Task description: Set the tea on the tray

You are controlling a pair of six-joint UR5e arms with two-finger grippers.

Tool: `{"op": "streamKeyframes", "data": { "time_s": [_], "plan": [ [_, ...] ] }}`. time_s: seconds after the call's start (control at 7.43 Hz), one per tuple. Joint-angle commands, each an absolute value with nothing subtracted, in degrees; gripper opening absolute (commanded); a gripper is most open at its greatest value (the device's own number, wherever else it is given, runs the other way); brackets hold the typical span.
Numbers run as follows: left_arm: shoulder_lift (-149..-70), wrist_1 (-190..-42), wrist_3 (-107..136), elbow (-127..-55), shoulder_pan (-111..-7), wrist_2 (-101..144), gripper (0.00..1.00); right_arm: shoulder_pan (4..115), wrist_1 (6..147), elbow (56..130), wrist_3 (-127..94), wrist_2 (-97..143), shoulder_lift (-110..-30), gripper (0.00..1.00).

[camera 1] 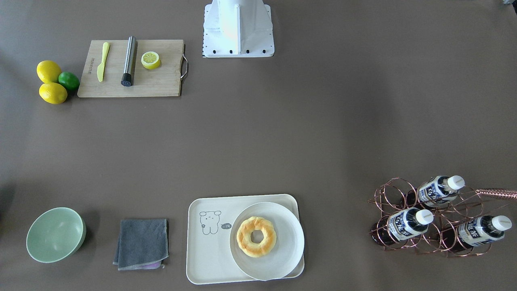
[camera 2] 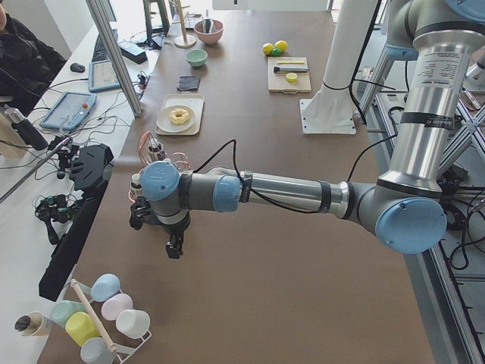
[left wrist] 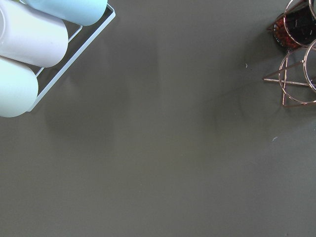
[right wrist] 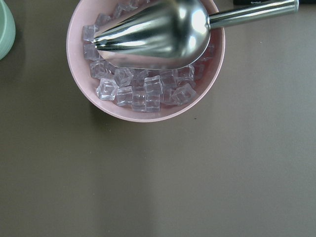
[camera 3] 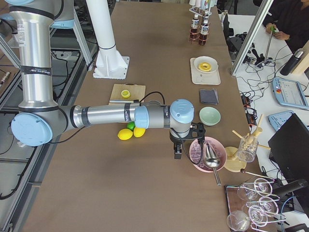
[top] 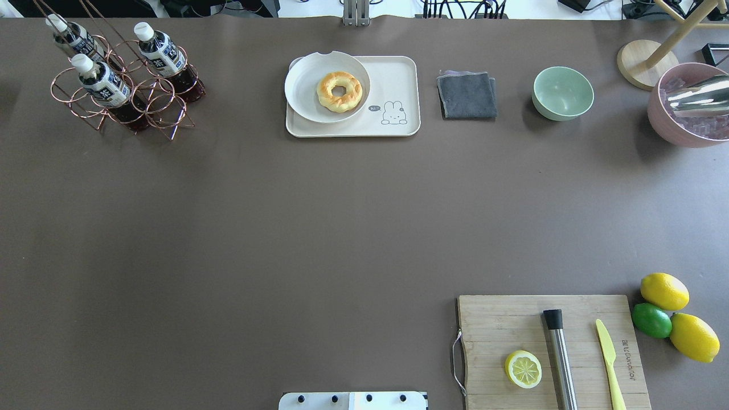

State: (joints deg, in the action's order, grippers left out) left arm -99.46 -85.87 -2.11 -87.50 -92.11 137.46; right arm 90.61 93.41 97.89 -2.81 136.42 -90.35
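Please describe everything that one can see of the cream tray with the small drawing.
The tray is cream-white, rectangular, with rounded corners and a low raised rim; it looks like plastic. A small grey cartoon animal with a speech bubble is drawn on its bare half. It lies flat on the brown table, apart from a folded grey cloth. A round white plate holding a doughnut covers its other half and reaches over the rim.
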Motion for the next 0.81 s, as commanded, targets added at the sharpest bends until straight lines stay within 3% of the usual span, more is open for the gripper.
{"op": "streamKeyframes", "data": {
  "time_s": [0.0, 0.27, 0.67],
  "plan": [
    [-98.0, -85.9, -2.0, -89.8, -92.0, 137.5, 0.98, 90.6, 93.3, 97.8, -2.8, 136.3, -90.2, 1.00],
    [-97.7, -85.8, -1.8, -91.6, -91.9, 137.4, 0.98, 90.6, 93.3, 97.8, -2.8, 136.3, -90.4, 1.00],
    [-95.6, -86.0, 9.0, -104.1, -86.9, 137.5, 0.98, 90.7, 93.0, 98.2, -2.9, 137.3, -91.5, 1.00]
  ]
}}
